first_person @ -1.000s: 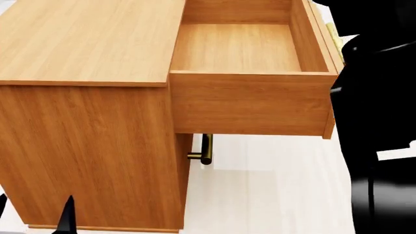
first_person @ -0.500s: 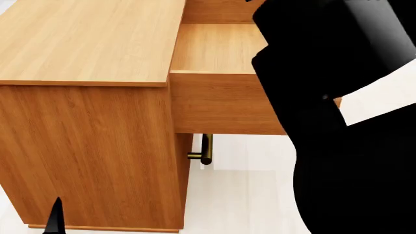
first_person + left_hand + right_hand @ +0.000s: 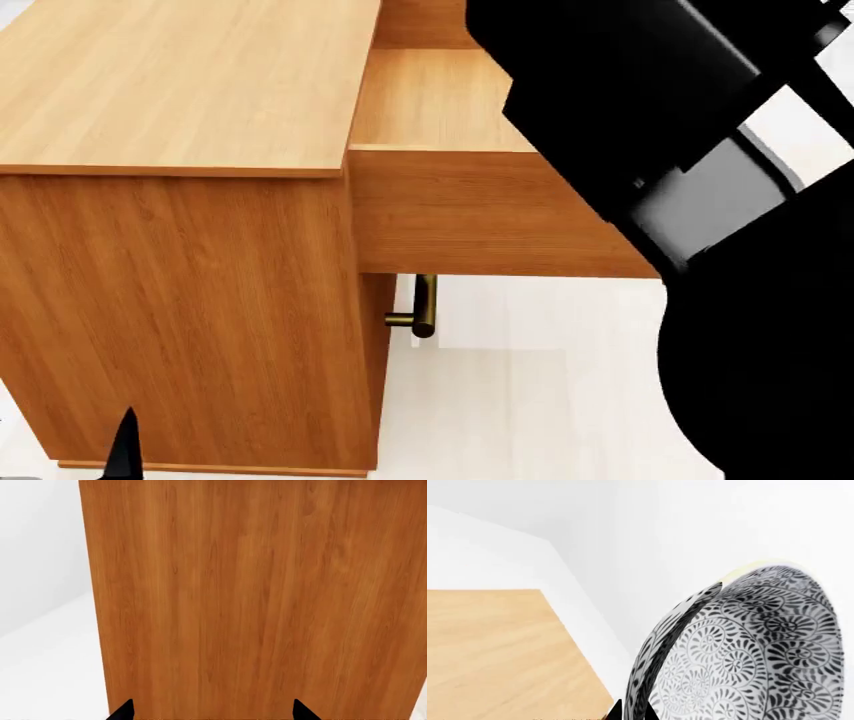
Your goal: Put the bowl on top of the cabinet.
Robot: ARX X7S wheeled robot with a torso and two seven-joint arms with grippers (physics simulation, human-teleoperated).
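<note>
Right wrist view is showing the deep round white bowl with the dense dark blue-grey floral pattern (image 3: 740, 655) held on edge, steeply tilted, with the right gripper (image 3: 630, 711) pinching its rim: one dark finger (image 3: 694, 602) is lying inside against the patterned wall and another tip is showing outside the rim. The bowl is hanging clear of the orange-brown wooden cabinet (image 3: 187, 90), whose light flat top (image 3: 500, 650) is lying beside and below it, apart from it.

Head view is showing the black right arm (image 3: 694, 150) reaching over the cabinet's pulled-out upper drawer (image 3: 494, 210); the bowl itself is hidden there. A brass bar handle (image 3: 420, 305) is showing beneath the drawer.

The left gripper (image 3: 212, 711) is idling with its fingers spread and empty, facing the cabinet's side panel.

Judgement: pickup is done and the carry is under way. Remaining: bringing the bowl over the flat top, levelling it, setting it down, and releasing.
</note>
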